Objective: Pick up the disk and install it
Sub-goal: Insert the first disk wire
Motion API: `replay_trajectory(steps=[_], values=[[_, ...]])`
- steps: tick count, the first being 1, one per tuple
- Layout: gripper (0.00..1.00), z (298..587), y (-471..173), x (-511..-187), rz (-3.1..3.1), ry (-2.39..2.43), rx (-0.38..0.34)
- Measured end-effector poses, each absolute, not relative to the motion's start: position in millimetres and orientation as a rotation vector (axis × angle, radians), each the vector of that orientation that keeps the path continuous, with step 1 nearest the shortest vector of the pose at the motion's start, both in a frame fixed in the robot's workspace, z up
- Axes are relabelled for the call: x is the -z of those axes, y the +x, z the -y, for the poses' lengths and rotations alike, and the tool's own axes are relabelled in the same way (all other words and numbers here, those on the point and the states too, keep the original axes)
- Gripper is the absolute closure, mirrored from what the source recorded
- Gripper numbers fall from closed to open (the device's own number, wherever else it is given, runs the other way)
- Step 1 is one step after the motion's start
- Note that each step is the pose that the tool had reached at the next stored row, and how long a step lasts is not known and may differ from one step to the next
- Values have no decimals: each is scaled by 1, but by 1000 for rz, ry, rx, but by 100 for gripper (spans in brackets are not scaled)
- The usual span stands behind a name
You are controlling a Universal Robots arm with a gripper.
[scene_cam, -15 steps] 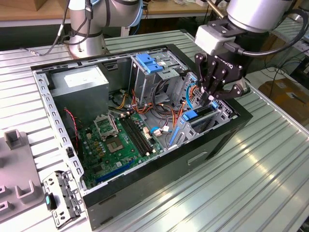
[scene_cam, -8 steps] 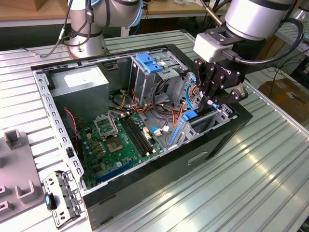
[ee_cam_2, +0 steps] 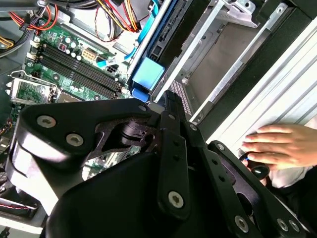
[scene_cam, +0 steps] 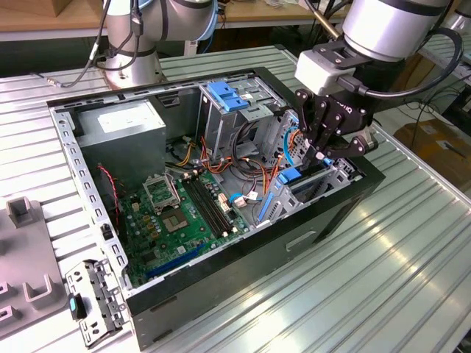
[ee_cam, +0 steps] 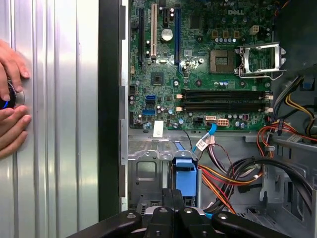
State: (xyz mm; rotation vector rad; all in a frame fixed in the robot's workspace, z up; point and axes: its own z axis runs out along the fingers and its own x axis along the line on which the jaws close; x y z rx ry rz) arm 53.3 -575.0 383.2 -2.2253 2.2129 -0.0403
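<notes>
Your tool (scene_cam: 321,153) hangs over the drive bay at the corner of the open computer case (scene_cam: 243,272), on the exterior view's right. Fingers narrow, tips drawn almost together. In both wrist views the tips (ee_cam: 174,194) (ee_cam_2: 171,98) sit right at the disk's blue end tab. You cannot tell from here whether they pinch it or only touch it.

The disk (scene_cam: 291,176) is inside the case, standing on edge and tilted in the metal bay. Its blue carrier rail runs down toward the motherboard (scene_cam: 184,213). In the second wrist view the disk (ee_cam_2: 148,72) shows a dark body alongside the blue rail. In the first wrist view the blue tab of the disk (ee_cam: 183,176) lies between the bay's metal frame and a bundle of orange and red cables (ee_cam: 233,178).

A separate pale-blue latch plate (scene_cam: 224,97) sits on the upper cage, well apart from the tool.

The case rests on a ribbed metal worktop (scene_cam: 383,279). A person's hands (ee_cam: 10,64) (ee_cam: 12,131) rest on that worktop just outside the case wall. One hand (ee_cam_2: 282,144) shows in the second wrist view too.
</notes>
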Motion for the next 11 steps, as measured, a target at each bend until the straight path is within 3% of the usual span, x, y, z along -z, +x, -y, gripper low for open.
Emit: replay_trajectory(steps=[11], values=[[89, 575, 96, -383, -2213, -2226, 39]])
